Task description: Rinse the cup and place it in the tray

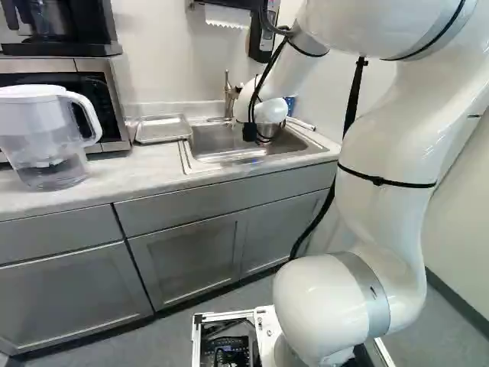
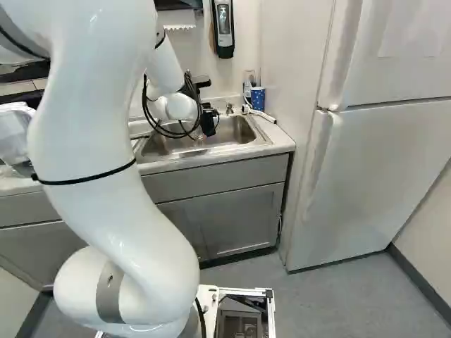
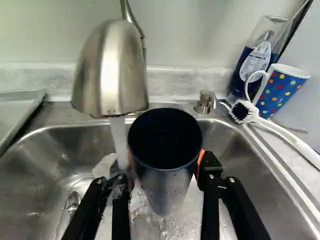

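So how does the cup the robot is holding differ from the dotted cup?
The held cup is plain and dark; the dotted cup is blue with colored spots and a white rim.
The held cup is gripped by the gripper over the sink, beside running water; the dotted cup sits ungripped beyond it.
Both have round rims.

In the left base view, a clear pitcher [image 1: 47, 141] stands toward nine o'clock on the counter [image 1: 137, 180]. The tray [image 1: 162, 130] lies toward ten, beside the sink [image 1: 218, 145] at twelve. The arm [image 1: 382, 145] rises at three, reaching over the sink near what looks like a faucet [image 1: 228, 95].
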Robot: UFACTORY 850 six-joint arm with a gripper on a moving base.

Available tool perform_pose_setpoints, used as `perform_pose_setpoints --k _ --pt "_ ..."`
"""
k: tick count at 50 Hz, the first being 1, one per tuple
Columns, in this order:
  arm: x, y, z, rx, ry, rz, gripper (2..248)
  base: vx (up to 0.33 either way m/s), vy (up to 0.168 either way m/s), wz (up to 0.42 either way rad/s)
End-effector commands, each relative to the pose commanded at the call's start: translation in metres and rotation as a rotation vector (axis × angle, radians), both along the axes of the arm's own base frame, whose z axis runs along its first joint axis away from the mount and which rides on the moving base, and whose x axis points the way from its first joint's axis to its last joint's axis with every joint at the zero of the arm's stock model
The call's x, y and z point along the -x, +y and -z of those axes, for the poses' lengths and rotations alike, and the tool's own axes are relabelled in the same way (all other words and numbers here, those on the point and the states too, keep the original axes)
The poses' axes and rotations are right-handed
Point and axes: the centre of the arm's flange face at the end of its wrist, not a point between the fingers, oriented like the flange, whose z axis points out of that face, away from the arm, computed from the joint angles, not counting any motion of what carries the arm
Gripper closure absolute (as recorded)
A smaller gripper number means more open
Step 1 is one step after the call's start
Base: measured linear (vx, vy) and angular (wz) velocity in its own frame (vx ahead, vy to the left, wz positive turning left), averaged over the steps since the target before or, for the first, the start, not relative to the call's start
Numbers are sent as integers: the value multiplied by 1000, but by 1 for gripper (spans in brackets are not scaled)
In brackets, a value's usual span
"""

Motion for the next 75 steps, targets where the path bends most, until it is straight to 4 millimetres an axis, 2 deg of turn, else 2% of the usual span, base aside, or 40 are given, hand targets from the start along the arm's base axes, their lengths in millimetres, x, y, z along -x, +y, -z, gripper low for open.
perform_pose_setpoints --k 24,75 --pt "23 31 -2 0 -4 -59 124 0 0 0" --pt "23 35 -2 -52 2 -11 124 0 0 0"
